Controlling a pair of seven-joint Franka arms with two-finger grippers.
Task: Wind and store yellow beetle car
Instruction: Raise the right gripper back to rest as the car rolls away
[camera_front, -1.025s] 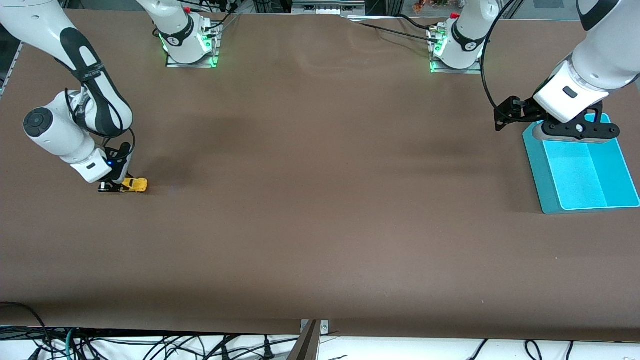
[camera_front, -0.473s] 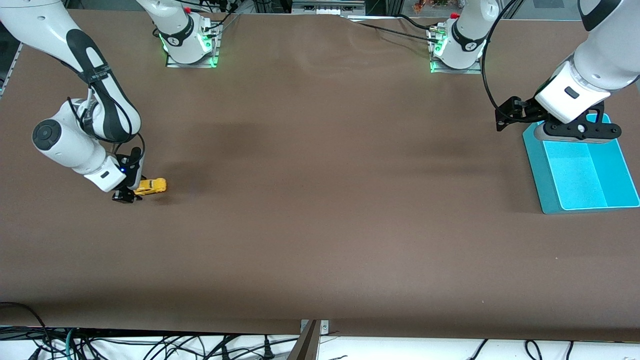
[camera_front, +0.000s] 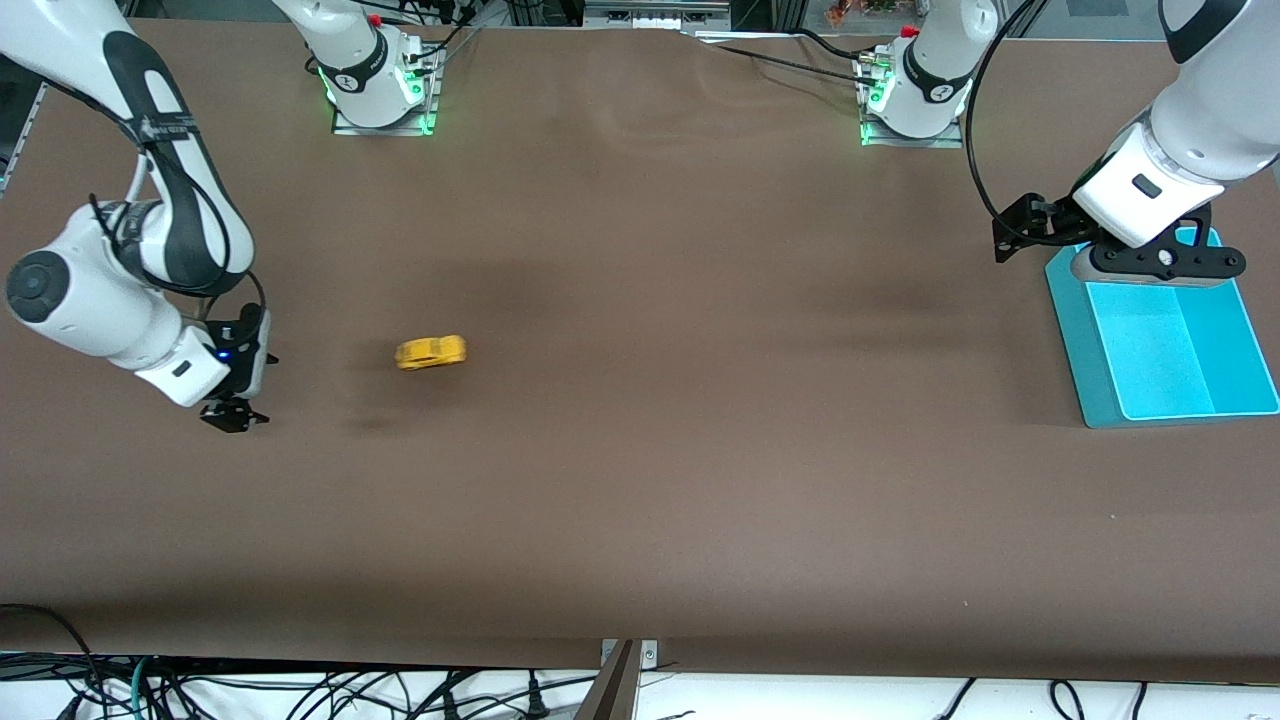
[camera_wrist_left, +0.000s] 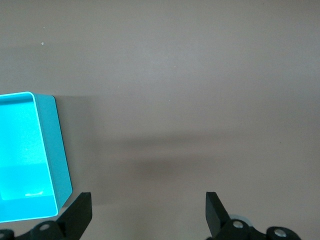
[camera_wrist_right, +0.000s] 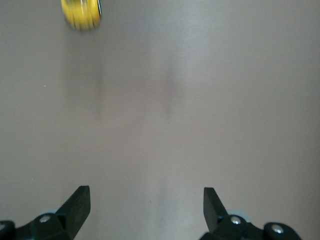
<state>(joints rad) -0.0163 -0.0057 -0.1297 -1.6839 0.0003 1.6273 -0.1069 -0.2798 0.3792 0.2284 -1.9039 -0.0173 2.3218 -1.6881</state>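
Observation:
The yellow beetle car is on the brown table, blurred, free of any gripper, some way from my right gripper toward the left arm's end. It also shows in the right wrist view. My right gripper is open and empty, low over the table at the right arm's end. My left gripper is open and empty over the edge of the blue bin, with bare table between its fingers. The blue bin shows beside it in the left wrist view.
The blue bin is empty and stands at the left arm's end of the table. Two arm bases stand along the table's edge farthest from the front camera. Cables hang under the near edge.
My right gripper has opened and let go of the yellow car. The car has rolled away toward the left arm's end. The right gripper has drawn back. The left arm has barely moved.

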